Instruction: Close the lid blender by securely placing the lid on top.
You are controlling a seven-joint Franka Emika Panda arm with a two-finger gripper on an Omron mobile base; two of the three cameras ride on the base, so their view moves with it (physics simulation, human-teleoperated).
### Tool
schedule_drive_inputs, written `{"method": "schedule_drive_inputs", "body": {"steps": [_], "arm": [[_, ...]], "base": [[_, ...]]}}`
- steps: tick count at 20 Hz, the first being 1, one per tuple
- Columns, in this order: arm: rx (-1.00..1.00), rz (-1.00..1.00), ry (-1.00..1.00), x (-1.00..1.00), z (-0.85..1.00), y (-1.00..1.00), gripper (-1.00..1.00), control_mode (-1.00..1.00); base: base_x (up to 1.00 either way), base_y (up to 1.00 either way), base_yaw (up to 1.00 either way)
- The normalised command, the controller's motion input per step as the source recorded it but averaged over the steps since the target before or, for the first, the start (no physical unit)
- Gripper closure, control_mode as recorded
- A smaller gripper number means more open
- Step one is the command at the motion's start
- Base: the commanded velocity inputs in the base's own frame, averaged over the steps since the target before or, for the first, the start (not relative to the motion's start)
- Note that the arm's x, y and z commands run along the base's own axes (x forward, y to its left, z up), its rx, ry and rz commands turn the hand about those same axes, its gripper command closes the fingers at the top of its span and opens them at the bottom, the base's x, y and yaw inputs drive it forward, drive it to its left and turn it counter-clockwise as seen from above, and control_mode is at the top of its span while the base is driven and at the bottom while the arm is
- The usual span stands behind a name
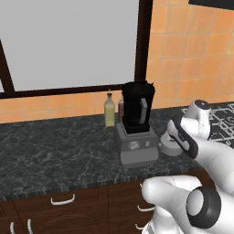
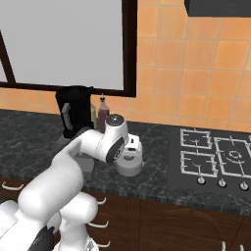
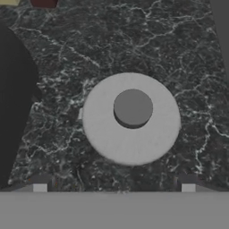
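Here you have one lid [image 3: 131, 118] on the counter [image 3: 179, 53], one blender [image 1: 136, 123], two bottles [image 1: 109, 109] behind; gripper [image 3: 114, 188] spread wide above the lid.

The round grey lid [image 3: 131, 119] lies knob-up on the counter beside the open-topped black blender [image 1: 136, 123].

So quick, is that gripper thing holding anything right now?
Gripper: open, holding nothing, poised above the lid on the counter.
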Motion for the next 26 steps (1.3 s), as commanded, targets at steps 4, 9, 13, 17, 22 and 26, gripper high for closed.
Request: {"method": "schedule_drive_inputs", "body": {"steps": [4, 9, 13, 17, 22, 26], "arm": [[0.00, 0.02, 0.00, 0.16, -0.09, -0.01, -1.00, -1.00], [0.01, 0.01, 0.00, 0.16, -0.07, 0.00, -1.00, -1.00], [0.02, 0.02, 0.00, 0.15, -0.10, -0.05, -1.00, -1.00], [0.03, 0.03, 0.00, 0.14, -0.11, -0.10, -1.00, -1.00], [0.01, 0.03, 0.00, 0.13, -0.16, -0.02, -1.00, -1.00], [0.00, 0.03, 0.00, 0.15, -0.16, -0.01, -1.00, -1.00]], "base": [[0.00, 0.00, 0.00], [0.00, 0.00, 0.00], [0.00, 0.00, 0.00], [0.00, 0.00, 0.00], [0.00, 0.00, 0.00], [0.00, 0.00, 0.00]]}}
